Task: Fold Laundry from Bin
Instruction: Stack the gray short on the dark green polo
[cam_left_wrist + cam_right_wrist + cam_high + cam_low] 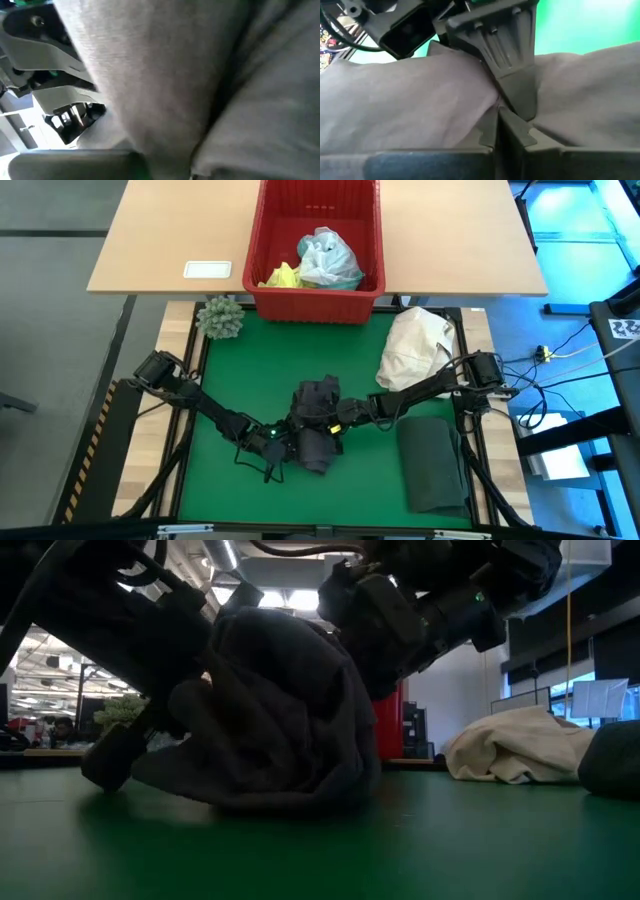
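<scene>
Robotics lab, framed green mat, loose cables, ceiling strip lights, open hall behind

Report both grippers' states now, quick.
Left gripper: at the dark garment; open or shut cannot be told.
Right gripper: shut on the dark garment.

Around the crumpled dark grey garment at mid-mat, bare green mat lies open toward the red slotted plastic bin. The cream-white cloth bundle and folded dark green cloth block its right side.
</scene>
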Controlling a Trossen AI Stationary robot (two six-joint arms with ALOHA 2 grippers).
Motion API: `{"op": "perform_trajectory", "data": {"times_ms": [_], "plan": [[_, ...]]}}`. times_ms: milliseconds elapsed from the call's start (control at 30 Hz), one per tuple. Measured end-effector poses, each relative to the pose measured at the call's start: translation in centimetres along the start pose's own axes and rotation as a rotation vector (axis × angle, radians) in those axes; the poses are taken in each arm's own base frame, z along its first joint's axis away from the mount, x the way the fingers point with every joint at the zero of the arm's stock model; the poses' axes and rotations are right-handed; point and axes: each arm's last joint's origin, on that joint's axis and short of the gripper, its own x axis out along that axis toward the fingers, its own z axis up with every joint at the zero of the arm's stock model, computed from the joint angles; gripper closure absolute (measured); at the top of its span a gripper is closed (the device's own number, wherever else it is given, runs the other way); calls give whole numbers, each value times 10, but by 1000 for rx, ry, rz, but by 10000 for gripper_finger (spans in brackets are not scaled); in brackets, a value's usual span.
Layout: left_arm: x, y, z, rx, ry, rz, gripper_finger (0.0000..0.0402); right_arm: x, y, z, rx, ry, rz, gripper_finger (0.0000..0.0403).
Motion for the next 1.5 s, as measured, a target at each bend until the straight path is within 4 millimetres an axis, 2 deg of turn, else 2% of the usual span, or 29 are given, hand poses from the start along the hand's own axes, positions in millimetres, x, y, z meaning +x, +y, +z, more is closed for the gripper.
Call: {"op": "perform_trajectory", "data": {"times_ms": [33, 233, 400, 567, 733, 867, 1000, 1167, 1233, 1333, 1433, 1500], "plan": [[0, 0, 0, 2, 1, -2, 338, -2, 2, 1, -3, 7, 3, 378], [-3, -3, 2, 18, 11, 3, 339, -28, 14, 19, -68, 22, 0, 320], [-6, -2, 3, 26, 76, 78, 339, -64, 27, 38, -101, 10, -92, 261], [-12, 10, 15, -22, 37, 163, 339, -111, 43, 53, -153, -8, -256, 233], [-17, 40, 37, -88, -19, 255, 339, -171, 64, 66, -187, -109, -434, 231], [-21, 75, 55, -203, -111, 314, 339, -211, 74, 72, -179, -206, -502, 231], [-19, 107, 67, -261, -241, 320, 339, -242, 75, 79, -142, -300, -533, 231], [-4, 138, 70, -284, -294, 347, 339, -261, 69, 83, -108, -346, -533, 231], [4, 143, 70, -270, -280, 357, 339, -266, 67, 80, -106, -319, -529, 231], [9, 143, 67, -251, -259, 351, 339, -277, 62, 71, -39, -180, -505, 242], [9, 143, 67, -247, -236, 360, 339, -285, 59, 59, 79, 38, -433, 274], [7, 142, 68, -218, -200, 374, 339, -282, 60, 52, 126, 184, -398, 304]]}}
